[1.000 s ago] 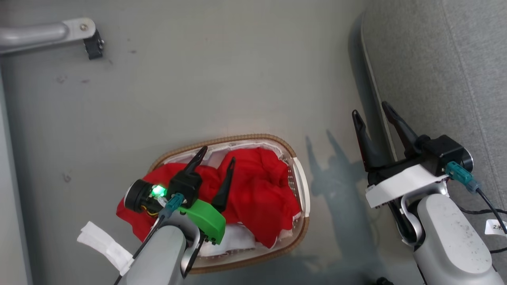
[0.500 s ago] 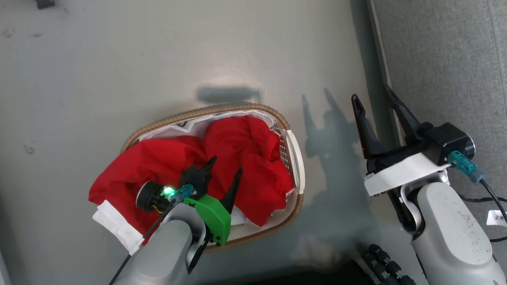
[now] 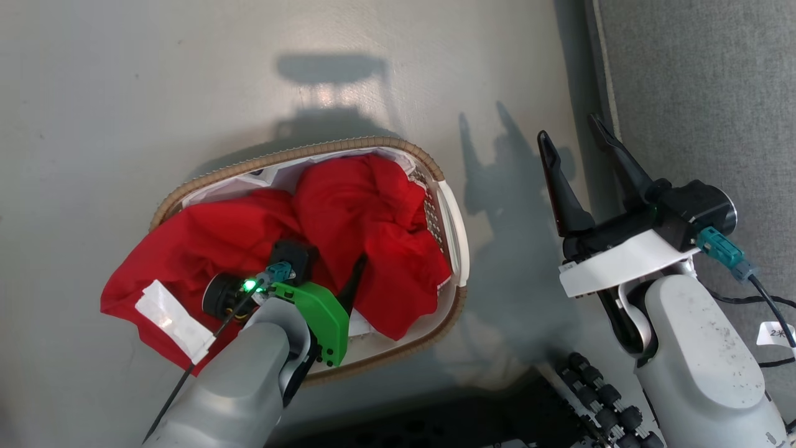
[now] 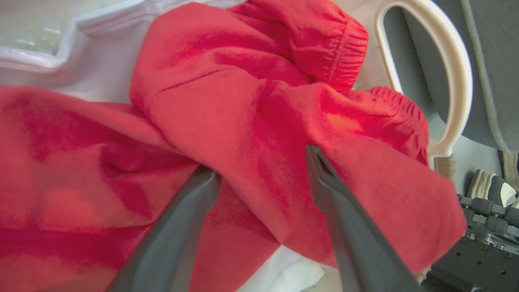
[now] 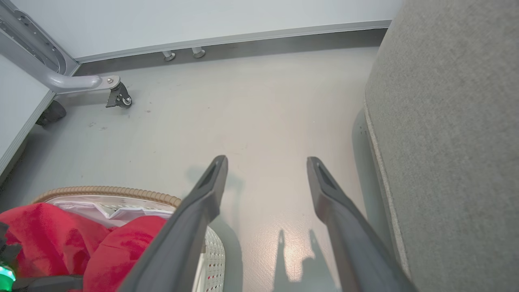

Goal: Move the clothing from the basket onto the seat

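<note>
The step in hand looks like the first grasp. The left claw (image 4: 259, 162) is spread wide, its two fingers sunk into the red clothing (image 3: 367, 205) with a thick fold between them and nothing gripped yet. The clothing lies heaped in the basket (image 3: 348, 144) on the floor (image 3: 186, 74), one part spilling over the rim on the robot's left. The right claw (image 3: 569, 127) hangs released and empty between basket and seat (image 3: 703, 93). The next move likely calls for clenching on that fold, lifting it clear of the rim, and carrying it right to the seat.
</note>
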